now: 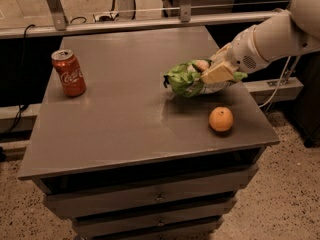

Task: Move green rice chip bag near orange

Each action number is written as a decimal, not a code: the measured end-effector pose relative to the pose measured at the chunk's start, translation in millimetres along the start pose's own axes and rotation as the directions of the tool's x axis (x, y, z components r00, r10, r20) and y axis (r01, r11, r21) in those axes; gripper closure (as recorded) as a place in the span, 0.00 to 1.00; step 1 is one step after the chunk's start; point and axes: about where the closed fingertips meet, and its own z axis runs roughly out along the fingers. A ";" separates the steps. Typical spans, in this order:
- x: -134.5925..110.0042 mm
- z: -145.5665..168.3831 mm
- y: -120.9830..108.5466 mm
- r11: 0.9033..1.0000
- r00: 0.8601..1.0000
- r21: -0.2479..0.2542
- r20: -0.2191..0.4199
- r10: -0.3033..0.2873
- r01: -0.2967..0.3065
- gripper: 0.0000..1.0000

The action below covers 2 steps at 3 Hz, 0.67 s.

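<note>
At the far left of the surface [125,129] stands a red cola can [68,73], upright and well apart from everything else; it has no part in this job and we leave it alone.

Moving right, we come to the green chip bag [184,79], crumpled and sitting right of the middle, toward the back. It hangs low over the surface with a shadow under it, and we cannot tell whether its underside touches. The gripper [209,77] reaches in from the right edge on its pale arm. Its jaws are opening at the right part of the bag, with a tan finger [218,73] lying across the foil, so the bag is being let go.

Further right and nearer the front edge sits the orange [221,119], close to the bag but not touching it.

We judge this to be the releasing step, with the carrying done and the jaws already opening. The next move calls for opening the jaws the rest of the way, and then drawing back from the bag without nudging the fruit, since it could roll.
</note>
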 end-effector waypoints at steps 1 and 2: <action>16.9 -1.7 -2.0 1.000 1.000 0.008 0.001 0.003 -0.003 0.15; 28.9 -5.6 -3.6 1.000 1.000 0.016 -0.003 0.007 -0.007 0.00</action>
